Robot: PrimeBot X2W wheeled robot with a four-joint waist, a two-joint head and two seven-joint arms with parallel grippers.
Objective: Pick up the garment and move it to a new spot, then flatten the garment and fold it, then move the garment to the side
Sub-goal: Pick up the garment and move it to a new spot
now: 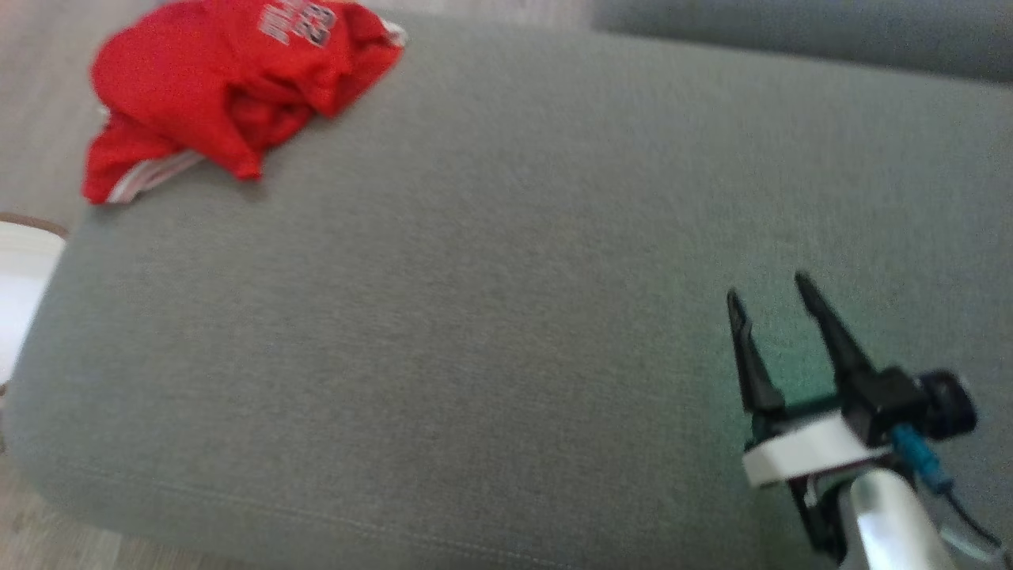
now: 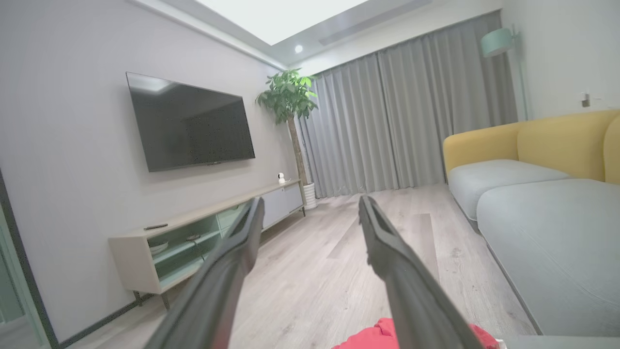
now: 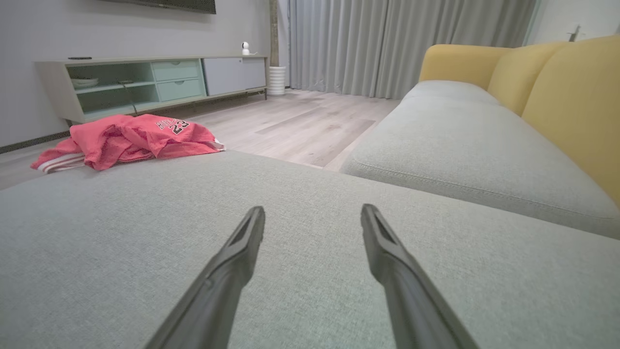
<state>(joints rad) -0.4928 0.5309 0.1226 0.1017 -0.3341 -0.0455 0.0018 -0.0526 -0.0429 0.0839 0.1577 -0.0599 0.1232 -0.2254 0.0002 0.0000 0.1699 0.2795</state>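
The garment [image 1: 229, 87], a red jersey with white trim and lettering, lies crumpled on the far left corner of the grey cushion [image 1: 506, 317]. In the right wrist view the garment [image 3: 131, 140] sits far off to the left. My right gripper [image 1: 772, 293] hovers over the cushion's near right part, open and empty, far from the garment; its own view shows the right gripper [image 3: 312, 215] with fingers spread. My left gripper [image 2: 310, 208] is open and points out over the room floor, with a bit of the garment [image 2: 375, 338] just below its fingers.
A white round object [image 1: 20, 277] stands off the cushion's left edge. Yellow-backed sofa seats [image 3: 460, 126] lie beyond the cushion. A TV cabinet [image 2: 193, 237], a potted plant [image 2: 288, 97] and curtains [image 2: 402, 121] line the room across a wooden floor [image 2: 315, 271].
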